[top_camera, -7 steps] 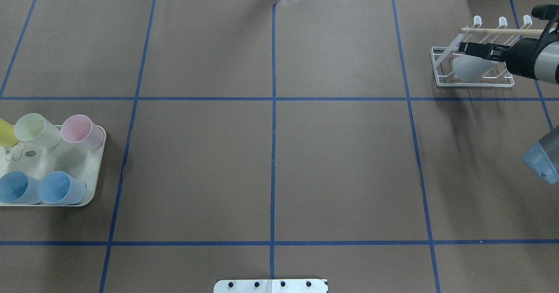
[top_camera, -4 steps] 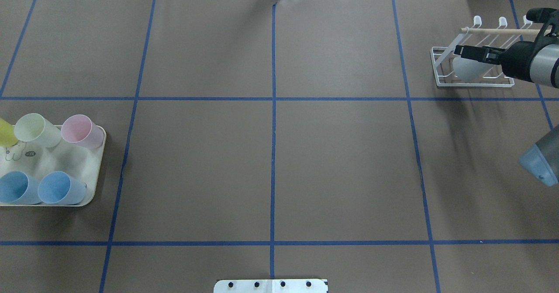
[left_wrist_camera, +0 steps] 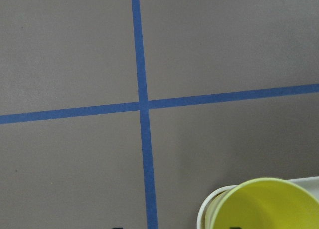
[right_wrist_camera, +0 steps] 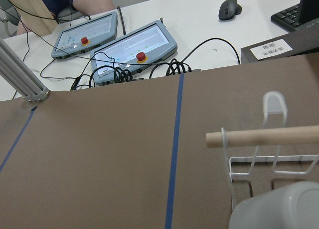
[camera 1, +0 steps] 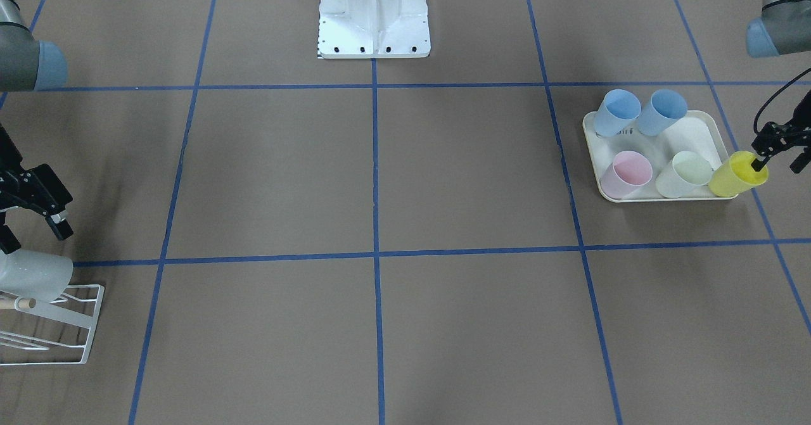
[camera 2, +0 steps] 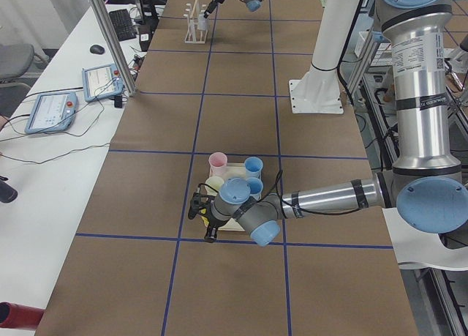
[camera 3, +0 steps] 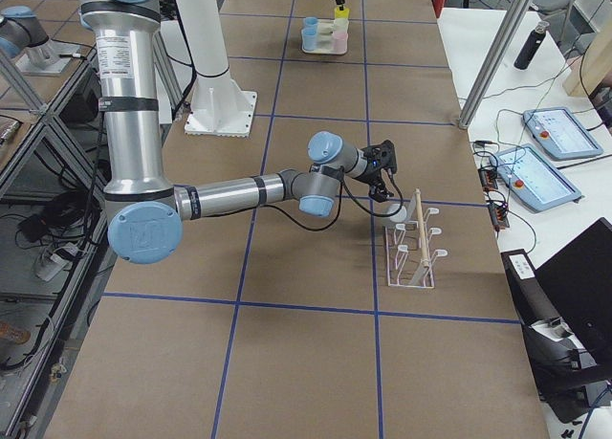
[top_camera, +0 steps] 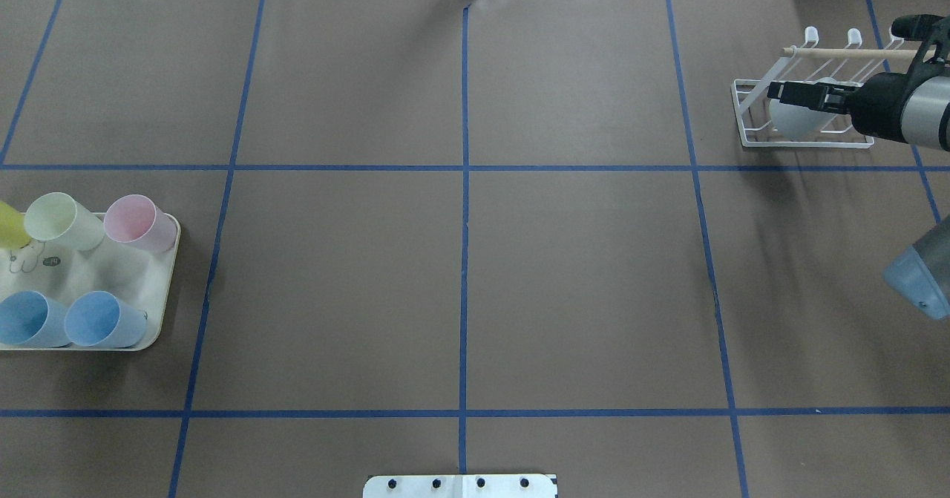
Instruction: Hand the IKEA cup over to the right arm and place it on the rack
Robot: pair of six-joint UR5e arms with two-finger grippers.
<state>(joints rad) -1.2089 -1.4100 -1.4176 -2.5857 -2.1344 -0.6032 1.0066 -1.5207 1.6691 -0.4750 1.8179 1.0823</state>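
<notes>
- IKEA cup (camera 1: pixel 35 275), pale grey, rests tilted in the white wire rack (top_camera: pixel 809 144) at the robot's right end of the brown tabletop (top_camera: pixel 579 283), leaning on the prongs just beside the wooden dowel (top_camera: pixel 839 52)
- Right tool (camera 1: pixel 33 236) hangs just above that cup with its two fingers spread wide and nothing between them; whether a fingertip touches the cup cannot be told
- Cream tray (camera 1: pixel 694 132) at the opposite end of the tabletop carries two blue cups (camera 1: pixel 618 111) on the side nearer the robot, and a pink cup (camera 1: pixel 627 173) and a pale green cup (camera 1: pixel 687 173) on the other side, all mouth-up
- Yellow cup (camera 1: pixel 737 175) stands at the tray's corner, next to the pale green one
- Left tool (camera 1: pixel 777 164) is open over the yellow cup, one finger dipped inside its rim and the other outside it
</notes>
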